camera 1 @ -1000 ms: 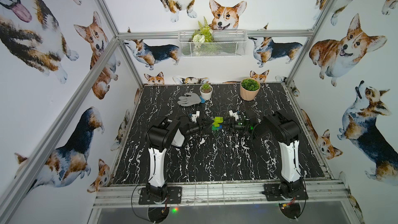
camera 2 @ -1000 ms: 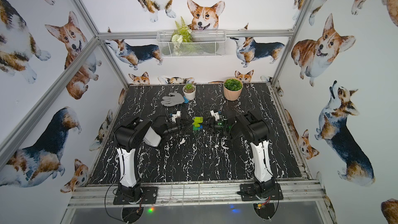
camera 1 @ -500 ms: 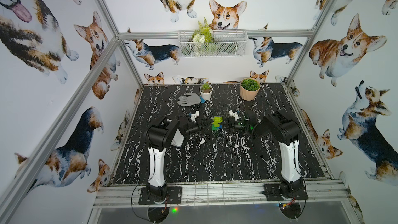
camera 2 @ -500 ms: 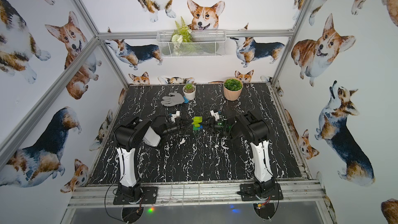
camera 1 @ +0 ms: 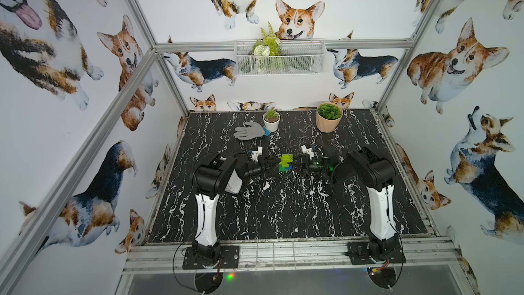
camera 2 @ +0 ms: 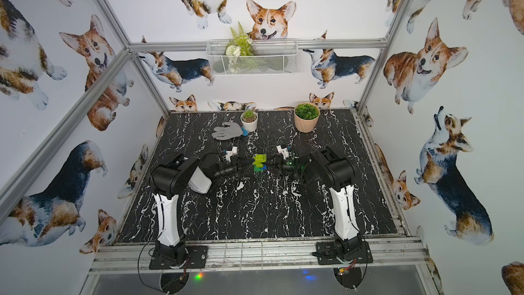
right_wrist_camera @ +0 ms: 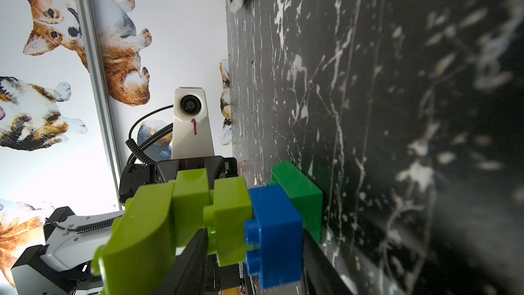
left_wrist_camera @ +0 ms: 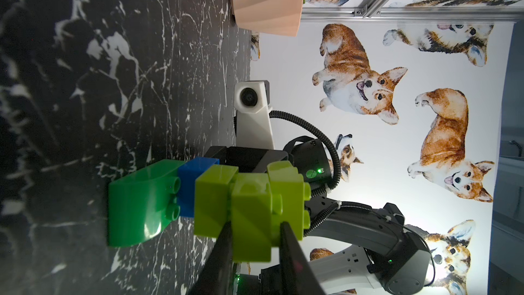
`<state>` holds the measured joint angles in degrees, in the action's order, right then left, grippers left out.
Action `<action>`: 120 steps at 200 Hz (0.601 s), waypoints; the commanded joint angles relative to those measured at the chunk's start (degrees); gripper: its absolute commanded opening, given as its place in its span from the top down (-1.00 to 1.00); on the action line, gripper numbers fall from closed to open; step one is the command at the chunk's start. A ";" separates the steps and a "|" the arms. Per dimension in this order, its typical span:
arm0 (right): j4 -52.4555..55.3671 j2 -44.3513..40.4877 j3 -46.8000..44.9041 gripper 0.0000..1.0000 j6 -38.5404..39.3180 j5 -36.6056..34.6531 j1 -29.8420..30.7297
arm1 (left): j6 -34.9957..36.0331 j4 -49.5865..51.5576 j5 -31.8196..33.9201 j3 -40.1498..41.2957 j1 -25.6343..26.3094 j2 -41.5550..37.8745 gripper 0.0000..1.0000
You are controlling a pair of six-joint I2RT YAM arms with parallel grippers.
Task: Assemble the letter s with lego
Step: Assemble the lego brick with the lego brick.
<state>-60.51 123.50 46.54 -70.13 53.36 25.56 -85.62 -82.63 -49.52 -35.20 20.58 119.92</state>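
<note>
Two grippers meet at the letter s [camera 1: 285, 162], which stands mid-table [camera 1: 283, 208] on its dark green brick [left_wrist_camera: 136, 202]. My left gripper [left_wrist_camera: 255, 227] pinches a lime-green brick [left_wrist_camera: 251, 208]. My right gripper [right_wrist_camera: 255, 234] clamps across the blue brick [right_wrist_camera: 273, 231] and its lime neighbour.

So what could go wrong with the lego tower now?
Both hands pinch the one tower: the left hand a lime-green brick, the right hand around the blue brick. If they tug different ways, bricks might pop apart. It stands only on the dark green brick, so it may topple when let go.
</note>
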 commanded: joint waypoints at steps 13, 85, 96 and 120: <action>8.04 0.51 -0.67 0.01 0.78 -1.50 0.19 | -1.78 1.17 -1.36 0.11 -0.05 0.76 0.68; 8.30 0.49 -0.93 0.02 0.96 -1.51 0.19 | -1.46 1.21 -1.29 0.35 -0.10 1.98 0.67; 8.22 0.59 -0.93 0.02 0.96 -1.42 0.24 | -1.48 1.18 -1.36 0.28 -0.07 2.16 0.68; 8.13 0.56 -1.02 0.02 0.74 -1.51 0.19 | -1.39 1.20 -1.63 0.26 -0.14 2.68 0.65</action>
<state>-60.93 123.48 46.17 -69.73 52.99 25.61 -85.49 -85.62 -49.67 -35.00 20.53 121.75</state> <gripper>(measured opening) 0.493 0.258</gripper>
